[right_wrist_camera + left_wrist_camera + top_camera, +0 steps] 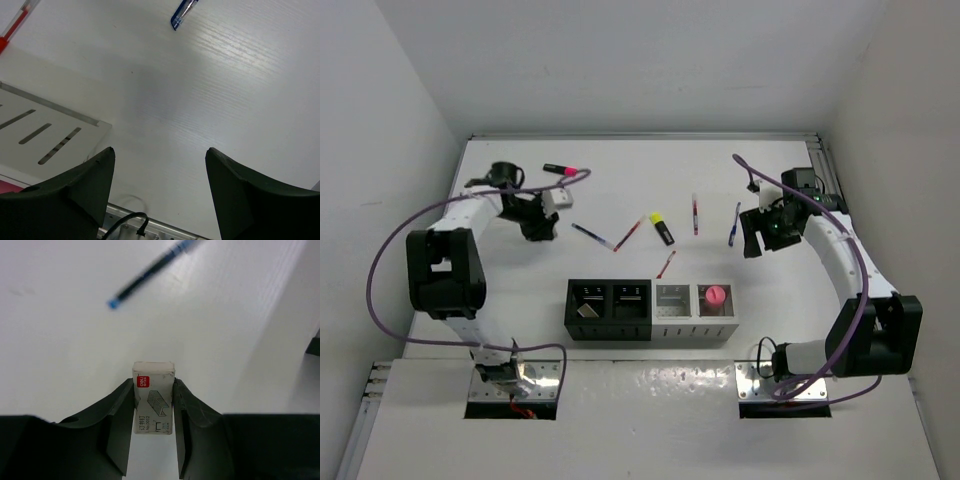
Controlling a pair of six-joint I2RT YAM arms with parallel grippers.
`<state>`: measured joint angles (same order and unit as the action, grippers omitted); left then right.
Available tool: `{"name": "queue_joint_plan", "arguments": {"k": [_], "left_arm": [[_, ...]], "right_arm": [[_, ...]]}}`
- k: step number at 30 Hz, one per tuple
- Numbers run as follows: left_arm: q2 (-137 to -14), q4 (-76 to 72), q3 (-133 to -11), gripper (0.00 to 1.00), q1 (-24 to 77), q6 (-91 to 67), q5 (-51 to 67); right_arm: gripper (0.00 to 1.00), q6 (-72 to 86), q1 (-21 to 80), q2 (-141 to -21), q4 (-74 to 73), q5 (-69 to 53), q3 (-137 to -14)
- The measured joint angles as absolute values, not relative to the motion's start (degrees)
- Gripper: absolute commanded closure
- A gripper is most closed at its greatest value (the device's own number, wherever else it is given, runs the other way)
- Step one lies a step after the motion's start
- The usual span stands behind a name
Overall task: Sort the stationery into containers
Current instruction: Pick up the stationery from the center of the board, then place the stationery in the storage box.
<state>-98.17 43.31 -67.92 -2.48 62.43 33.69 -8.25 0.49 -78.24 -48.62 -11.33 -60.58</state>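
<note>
Stationery (665, 264) loose on the white bench (620, 170), upper half of the overhead view. At left, left pincer (153, 387) clamped on a small white staple box (153, 407) — fingers pressed to both sides. Pink highlighter (560, 169) above it, yellow highlighter (662, 228) near centre, blue pen (734, 224) further right. Below centre, four bins (610, 330) in a row; glue stick (716, 296), pink cap up, in the rightmost. At right, right pincer (761, 238) spread wide — holding nothing.

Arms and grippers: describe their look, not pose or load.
White links with black joint housings make up the left arm and the right arm; a purple cable loops along each. The left gripper and right gripper each have two matte black, wedge-shaped fingers.
</note>
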Motion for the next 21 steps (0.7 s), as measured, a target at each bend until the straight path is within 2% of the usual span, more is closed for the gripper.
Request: {"name": "queue_joint_plan", "arguments": {"k": [4,8,16,21], "left_arm": [[-92.71,49.65,-78.19,0.89,-4.4,62.63,39.86],[-85.23,59.37,-81.32,0.87,-1.83,67.31,45.41],[-76.79,72.38,-71.81,0.89,3.44,74.7,49.95],[-70.26,73.17,-67.72,0.88,12.27,75.59,50.39]], "right_arm": [[0.28,-7.68,0.49,-78.28,-48.36,-11.38,-60.58],[0.28,-7.25,0.49,-78.63,-48.05,-11.46,-60.58],[0.28,-5.98,0.49,-81.12,-47.33,-12.43,-61.06],[0.29,-5.1,0.51,-83.11,-46.5,-12.97,-62.22]]}}
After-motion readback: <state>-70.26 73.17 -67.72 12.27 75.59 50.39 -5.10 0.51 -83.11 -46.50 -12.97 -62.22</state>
